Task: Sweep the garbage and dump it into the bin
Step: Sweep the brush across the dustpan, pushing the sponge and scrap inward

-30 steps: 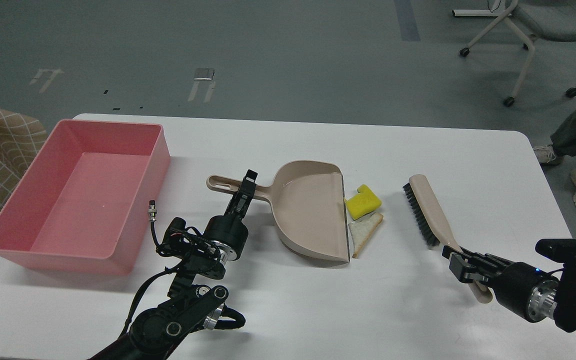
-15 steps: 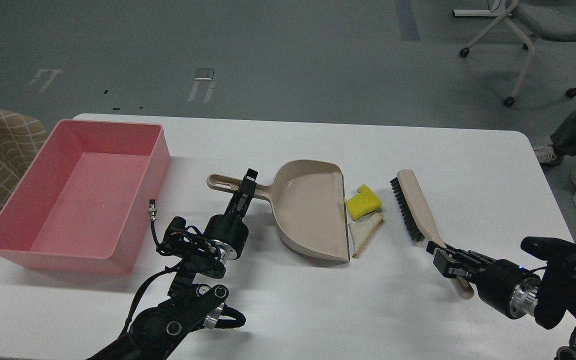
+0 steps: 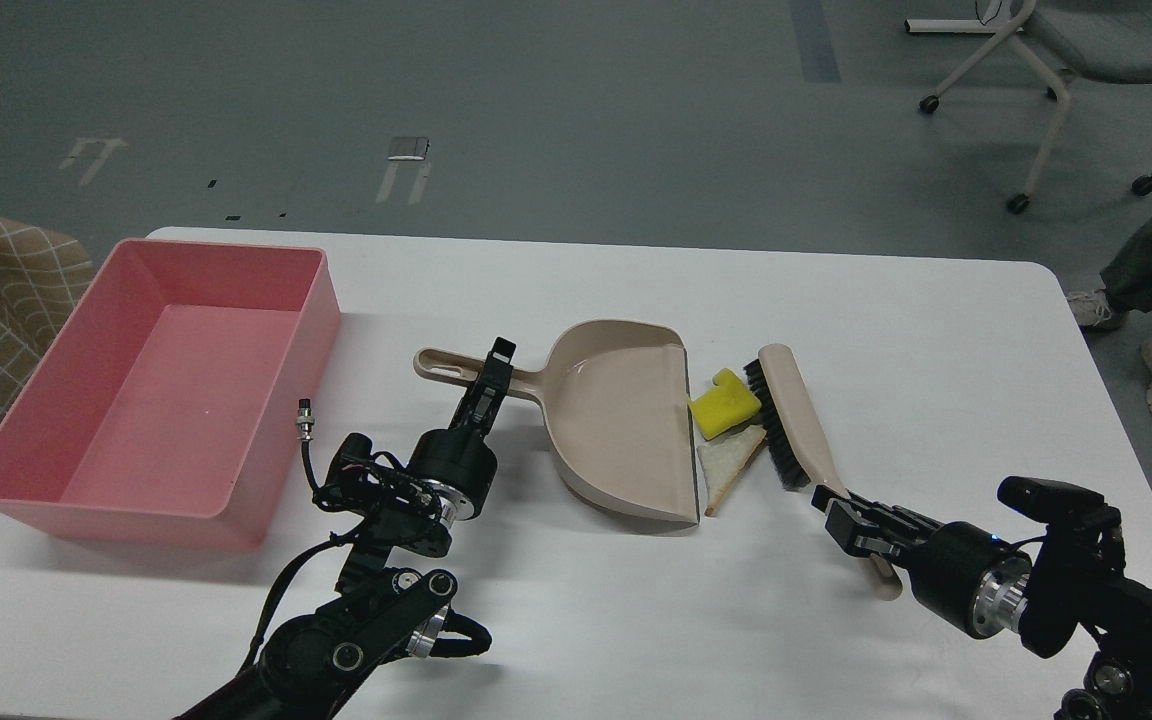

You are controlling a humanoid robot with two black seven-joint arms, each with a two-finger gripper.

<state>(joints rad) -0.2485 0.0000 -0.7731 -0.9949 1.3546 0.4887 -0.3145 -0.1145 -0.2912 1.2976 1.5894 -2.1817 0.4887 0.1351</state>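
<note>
Brush (image 3: 788, 418) has shifted left since the earlier frames: it was well clear of the garbage, now its bristles sit right against the yellow sponge block (image 3: 725, 404) and close to the bread slice (image 3: 730, 462). Right gripper (image 3: 848, 518) moved left with it, clamped on the brush handle's near end. Left gripper (image 3: 492, 378) hasn't moved, closed on the handle of the beige dustpan (image 3: 608, 417).

Sponge lies on the white table (image 3: 936, 330) just beside the dustpan's open lip, touching or nearly touching it. Bread slice lies just in front of the sponge, crust toward the brush, its tip near the lip's near corner. Both pieces sit between dustpan and brush, neither inside the pan. Pink bin (image 3: 36, 400) sits at the table's left end, well apart from the garbage.
</note>
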